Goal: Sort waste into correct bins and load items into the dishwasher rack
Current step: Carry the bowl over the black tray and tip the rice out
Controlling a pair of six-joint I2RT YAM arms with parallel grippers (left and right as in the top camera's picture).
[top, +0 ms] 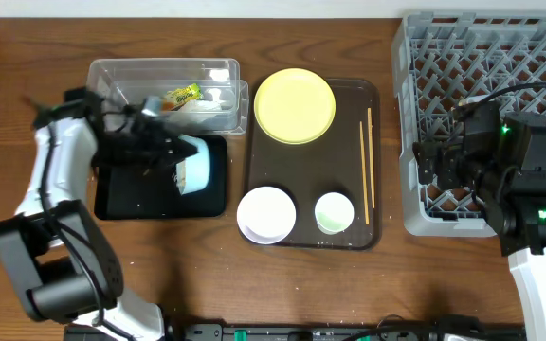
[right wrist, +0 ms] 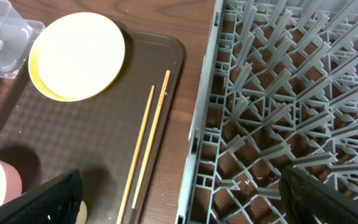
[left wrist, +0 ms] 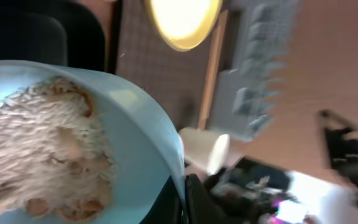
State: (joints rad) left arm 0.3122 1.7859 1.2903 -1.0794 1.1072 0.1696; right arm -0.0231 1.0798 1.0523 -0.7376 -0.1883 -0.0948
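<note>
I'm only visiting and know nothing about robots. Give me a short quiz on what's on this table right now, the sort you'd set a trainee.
1. True or false: the snack wrapper lies inside the clear tub.
2. Pick one: the left gripper holds the A) yellow plate, B) light blue bowl, C) white bowl.
3. Fill in: the two chopsticks lie on the dark brown ___.

Key: 1 true; 2 B; 3 serving tray.
</note>
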